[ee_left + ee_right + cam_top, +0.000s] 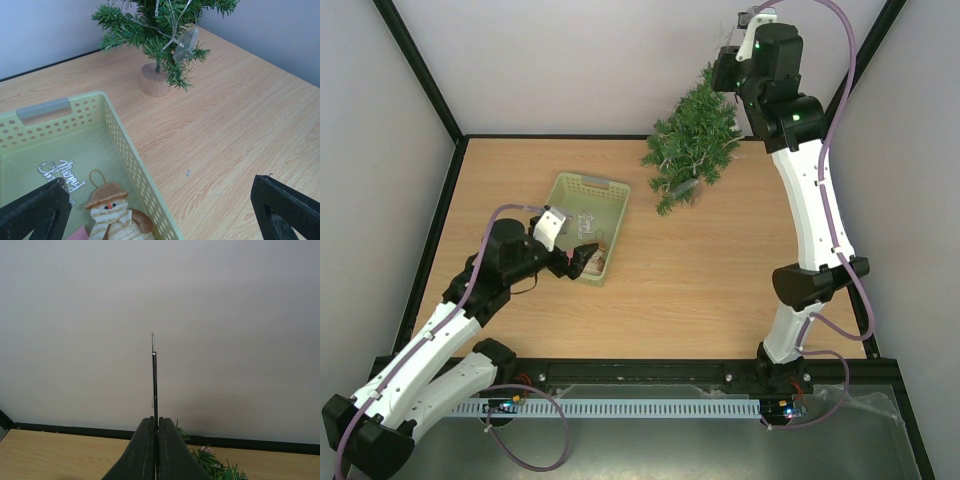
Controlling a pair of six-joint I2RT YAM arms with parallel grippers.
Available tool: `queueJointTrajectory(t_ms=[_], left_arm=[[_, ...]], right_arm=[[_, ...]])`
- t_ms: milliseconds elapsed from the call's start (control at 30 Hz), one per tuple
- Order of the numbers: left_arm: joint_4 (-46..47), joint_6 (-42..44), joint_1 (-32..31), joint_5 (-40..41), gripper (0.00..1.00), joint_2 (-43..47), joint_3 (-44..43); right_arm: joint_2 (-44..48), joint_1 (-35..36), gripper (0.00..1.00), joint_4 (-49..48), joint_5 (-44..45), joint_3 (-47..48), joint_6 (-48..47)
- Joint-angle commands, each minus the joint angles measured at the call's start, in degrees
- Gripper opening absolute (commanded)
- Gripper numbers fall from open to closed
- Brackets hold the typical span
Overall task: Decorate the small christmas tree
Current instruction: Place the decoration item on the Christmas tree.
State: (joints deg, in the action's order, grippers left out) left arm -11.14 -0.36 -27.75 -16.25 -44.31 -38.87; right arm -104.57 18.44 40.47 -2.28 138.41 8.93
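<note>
1. The tree stands on the tabletop beyond the basket's far right corner, near the back wall.
2. The left fingers hover over the basket's near end, spread wide and holding nothing.
3. The right fingers, high above the tree, are pinched together on a thin dark strip; I can't tell what it is.
4. A snowman lies in the basket.

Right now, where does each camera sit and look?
Top: above, behind, looking down on both arms and the wooden table.
Left wrist: over the pale green plastic basket, facing the small bushy green tree; open left claw shows.
Right wrist: high, facing the wall; shut right claw pinches a thin dark strip.
All see the tree.
</note>
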Motion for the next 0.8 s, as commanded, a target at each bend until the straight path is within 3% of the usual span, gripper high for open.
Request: queueJointTrajectory(t_ms=[0, 767], left_arm=[[0.23, 0.7, -0.1, 0.08, 0.99, 0.79, 0.72], [-0.03, 0.71, -0.11, 0.57, 0.99, 1.23, 0.8]], right_arm=[[-1.11, -0.15, 0.02, -0.39, 0.96, 2.48, -1.12], [-1.49, -0.16, 0.02, 0.05, 0.4, 3.27, -0.82]])
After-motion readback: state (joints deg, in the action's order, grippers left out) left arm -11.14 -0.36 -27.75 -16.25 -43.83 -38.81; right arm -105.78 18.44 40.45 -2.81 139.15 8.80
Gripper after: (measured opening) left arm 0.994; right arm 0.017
